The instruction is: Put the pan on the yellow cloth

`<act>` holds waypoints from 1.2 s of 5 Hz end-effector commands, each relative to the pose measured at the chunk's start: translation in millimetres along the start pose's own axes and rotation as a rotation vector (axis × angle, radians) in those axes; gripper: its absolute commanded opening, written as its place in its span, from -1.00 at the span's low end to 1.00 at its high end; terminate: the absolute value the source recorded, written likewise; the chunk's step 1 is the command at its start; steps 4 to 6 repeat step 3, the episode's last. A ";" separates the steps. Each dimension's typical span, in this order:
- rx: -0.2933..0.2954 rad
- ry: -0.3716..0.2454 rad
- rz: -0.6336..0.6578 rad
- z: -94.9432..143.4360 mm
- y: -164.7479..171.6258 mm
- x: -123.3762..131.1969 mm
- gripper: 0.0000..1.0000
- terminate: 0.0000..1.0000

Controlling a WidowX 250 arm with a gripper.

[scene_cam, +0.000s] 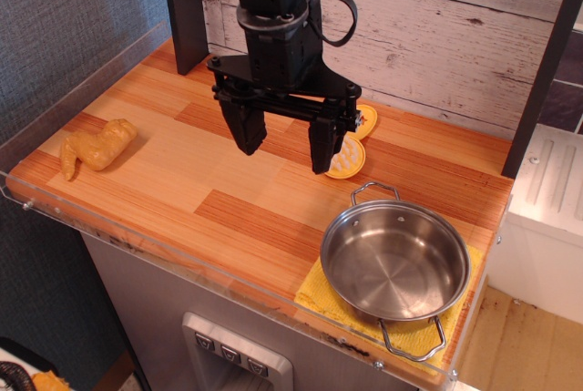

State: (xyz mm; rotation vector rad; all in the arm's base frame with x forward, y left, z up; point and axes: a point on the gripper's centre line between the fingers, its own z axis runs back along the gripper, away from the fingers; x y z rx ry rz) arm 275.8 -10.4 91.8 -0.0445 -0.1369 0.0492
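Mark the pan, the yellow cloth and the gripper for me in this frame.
pan (393, 263), only camera view, on the bare inside bottom.
yellow cloth (321, 296), only camera view, on the corner showing left of the pan.
gripper (284, 142), only camera view, midway between the two open fingertips.

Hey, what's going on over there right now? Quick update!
Pincer open, empty, above the mid-table. Pan sits on the yellow cloth. Nothing in the way.
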 end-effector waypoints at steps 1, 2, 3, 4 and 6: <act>0.009 -0.036 -0.009 14.4 3.4 0.7 1.00 -1.00; 0.009 -0.036 -0.009 14.4 3.4 0.7 1.00 -1.00; 0.009 -0.036 -0.009 14.4 3.4 0.7 1.00 1.00; 0.009 -0.036 -0.009 14.4 3.4 0.7 1.00 1.00; 0.009 -0.036 -0.009 14.4 3.4 0.7 1.00 1.00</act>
